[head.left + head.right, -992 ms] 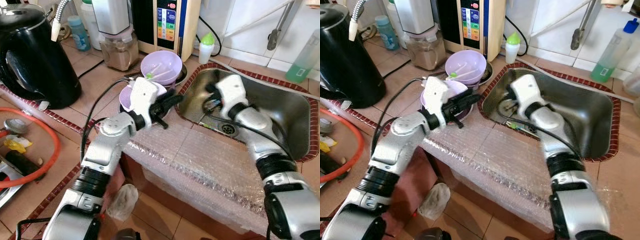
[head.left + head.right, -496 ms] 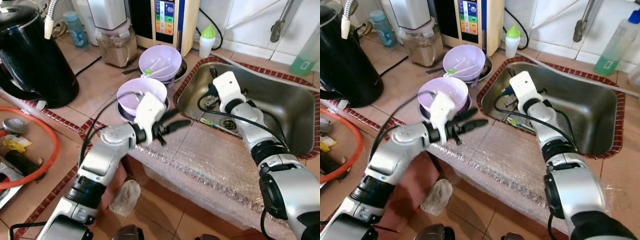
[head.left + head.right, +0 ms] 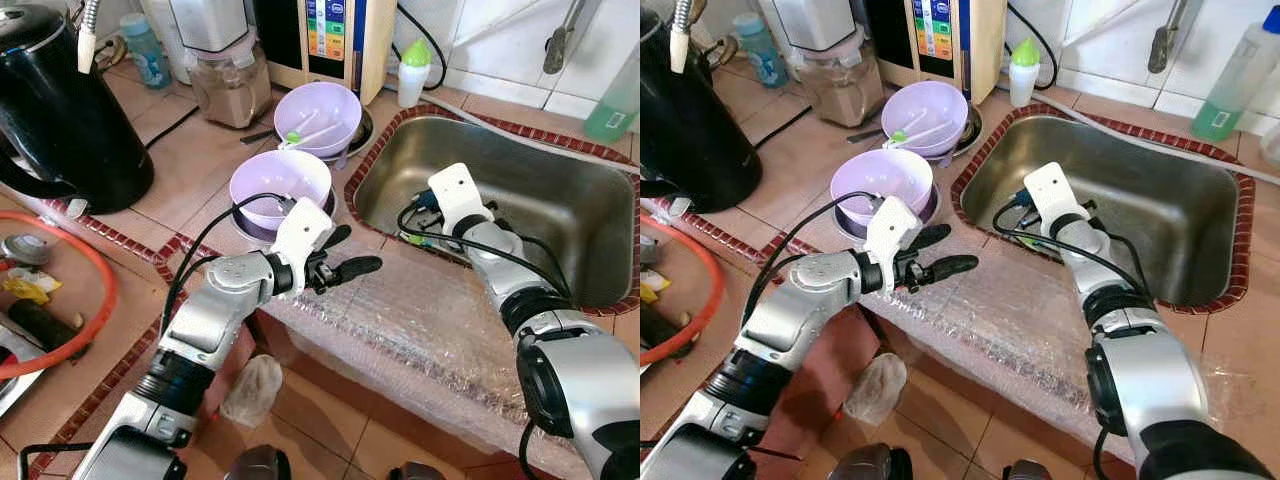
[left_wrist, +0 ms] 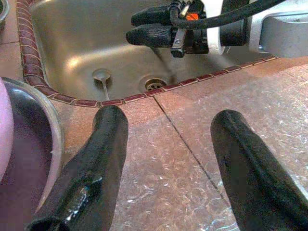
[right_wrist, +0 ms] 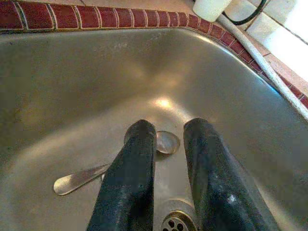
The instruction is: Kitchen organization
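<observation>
The right tool (image 5: 166,159), fingers slightly apart, hangs over the small metal spoon (image 5: 96,171) in the steel sink (image 3: 560,200), apparently to grasp it; the left tool (image 4: 168,159) waits spread over the tabletop (image 3: 190,150).

- Left gripper (image 3: 352,252) drawn back off the nearer purple bowl (image 3: 279,186) toward the counter's front edge; now out over the bubble wrap (image 3: 400,320), fingers parted and pointing at the sink (image 3: 560,215).
- That bowl, masked by the left wrist a second ago, now open to view, its inside uncovered.
- Right gripper (image 5: 166,161) lowered further into the sink and shifted a little sideways; fingers a little apart above the spoon (image 5: 79,177) lying by the drain (image 5: 175,224).
- Head camera shifted, so the whole counter sits differently in the eye views.
</observation>
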Controlling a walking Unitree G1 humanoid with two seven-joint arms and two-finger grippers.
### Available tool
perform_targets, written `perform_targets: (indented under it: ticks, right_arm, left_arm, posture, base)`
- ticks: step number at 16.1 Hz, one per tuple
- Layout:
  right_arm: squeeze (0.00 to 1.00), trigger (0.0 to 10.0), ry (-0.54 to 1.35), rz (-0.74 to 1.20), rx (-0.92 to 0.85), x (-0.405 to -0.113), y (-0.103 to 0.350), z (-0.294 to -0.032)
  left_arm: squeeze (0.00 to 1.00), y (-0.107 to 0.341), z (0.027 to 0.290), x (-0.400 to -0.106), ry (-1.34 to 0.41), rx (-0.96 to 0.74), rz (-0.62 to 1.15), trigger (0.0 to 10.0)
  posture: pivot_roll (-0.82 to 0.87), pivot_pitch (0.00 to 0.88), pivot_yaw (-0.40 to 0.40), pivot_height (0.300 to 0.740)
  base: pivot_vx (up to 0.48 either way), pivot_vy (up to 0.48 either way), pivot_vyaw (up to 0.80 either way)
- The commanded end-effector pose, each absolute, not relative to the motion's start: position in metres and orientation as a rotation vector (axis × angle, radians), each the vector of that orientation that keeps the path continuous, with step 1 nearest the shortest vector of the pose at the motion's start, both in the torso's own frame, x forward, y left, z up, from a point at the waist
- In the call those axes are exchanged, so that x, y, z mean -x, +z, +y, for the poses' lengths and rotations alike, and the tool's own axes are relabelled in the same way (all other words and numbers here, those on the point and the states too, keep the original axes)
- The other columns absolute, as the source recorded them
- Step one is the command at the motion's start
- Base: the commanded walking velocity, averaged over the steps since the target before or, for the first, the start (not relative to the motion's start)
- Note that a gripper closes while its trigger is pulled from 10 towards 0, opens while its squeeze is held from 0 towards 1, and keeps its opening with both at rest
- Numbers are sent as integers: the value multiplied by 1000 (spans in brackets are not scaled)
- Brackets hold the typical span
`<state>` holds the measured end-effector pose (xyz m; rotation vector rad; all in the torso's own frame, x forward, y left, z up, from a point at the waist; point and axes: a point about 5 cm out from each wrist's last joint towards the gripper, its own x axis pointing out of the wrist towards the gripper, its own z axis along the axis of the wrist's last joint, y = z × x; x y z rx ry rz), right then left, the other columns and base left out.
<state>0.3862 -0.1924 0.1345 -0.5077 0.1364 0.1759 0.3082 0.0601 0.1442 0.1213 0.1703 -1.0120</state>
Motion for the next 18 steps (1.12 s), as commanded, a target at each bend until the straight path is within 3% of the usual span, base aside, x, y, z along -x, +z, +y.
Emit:
perform_targets:
  ticks: [1,5,9,11,14,18]
  right_arm:
    - [1000,10000,170,136,491,-388,138,-194]
    - [1000,10000,228,69,430,-389,146,-188]
    - [1000,10000,299,31,336,-378,132,-178]
    - [1000,10000,300,27,326,-376,130,-177]
    - [1000,10000,304,-30,240,-359,113,-156]
    - [1000,10000,306,-32,239,-358,111,-151]
  left_arm:
    - [1000,147,62,-311,-993,-136,159,10000]
    - [1000,156,68,-318,-922,-142,93,10000]
    - [1000,194,95,-333,-610,17,-120,10000]
    - [1000,196,98,-333,-597,27,-133,10000]
    - [1000,200,110,-330,-534,50,-167,10000]
    - [1000,187,103,-327,-572,38,-109,10000]
  posture:
    - [32,102,73,740]
    - [29,89,64,740]
    - [37,63,37,740]
    - [37,63,37,740]
    - [49,44,11,740]
    - [44,41,15,740]
  base:
    - [0,0,0]
    - [0,0,0]
    - [0,0,0]
    - [0,0,0]
    - [0,0,0]
    - [0,0,0]
